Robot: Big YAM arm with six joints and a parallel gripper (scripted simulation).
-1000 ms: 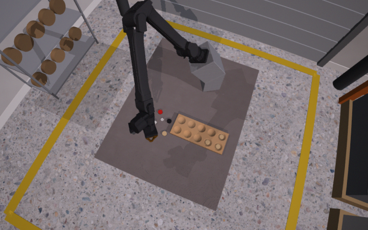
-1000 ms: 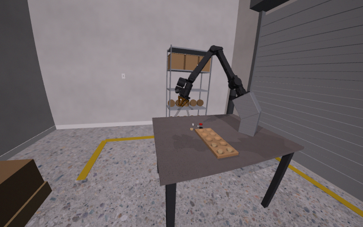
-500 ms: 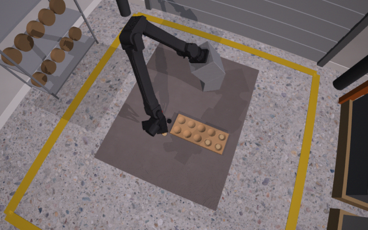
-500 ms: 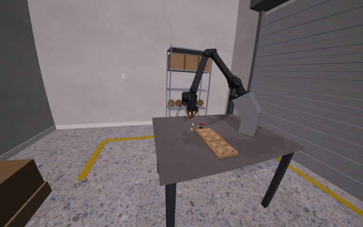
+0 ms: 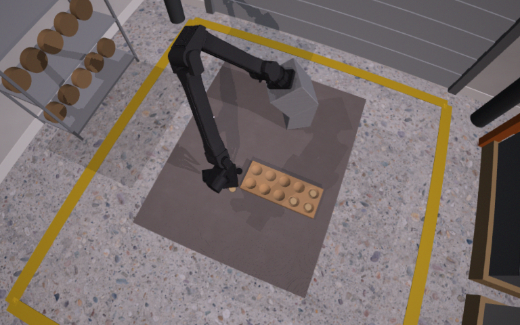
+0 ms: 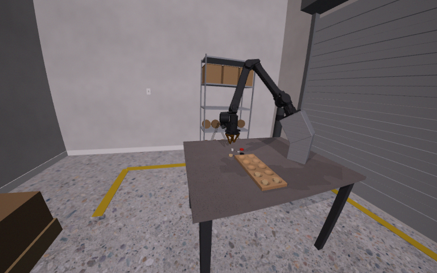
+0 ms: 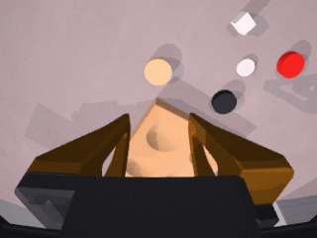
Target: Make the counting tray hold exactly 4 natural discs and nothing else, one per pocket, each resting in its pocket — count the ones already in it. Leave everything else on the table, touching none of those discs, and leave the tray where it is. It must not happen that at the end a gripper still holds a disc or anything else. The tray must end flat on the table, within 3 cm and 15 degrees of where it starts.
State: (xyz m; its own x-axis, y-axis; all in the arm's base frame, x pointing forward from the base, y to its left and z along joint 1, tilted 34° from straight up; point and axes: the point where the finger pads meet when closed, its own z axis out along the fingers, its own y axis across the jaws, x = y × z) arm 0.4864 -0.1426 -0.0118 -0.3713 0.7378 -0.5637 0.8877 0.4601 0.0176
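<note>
The wooden counting tray (image 5: 274,184) (image 6: 275,187) (image 7: 149,162) lies flat on the dark table (image 5: 214,237) (image 6: 225,193). Three natural discs sit in pockets at one end: one disc (image 5: 313,193), a second disc (image 5: 294,201) and a third disc (image 5: 308,207); the other pockets look empty. A loose natural disc (image 5: 232,189) (image 6: 230,155) (image 7: 158,71) lies on the table just off the tray's other end. My gripper (image 5: 224,184) (image 6: 231,140) (image 7: 158,120) hangs above that end with its fingers apart and nothing between them.
Beside the loose natural disc lie a white cube (image 7: 244,24) (image 6: 232,149), a white disc (image 7: 246,66), a red disc (image 7: 291,63) (image 6: 241,149) and a black disc (image 7: 224,101). The arm's grey base box (image 5: 296,103) (image 6: 299,141) stands at the table's back.
</note>
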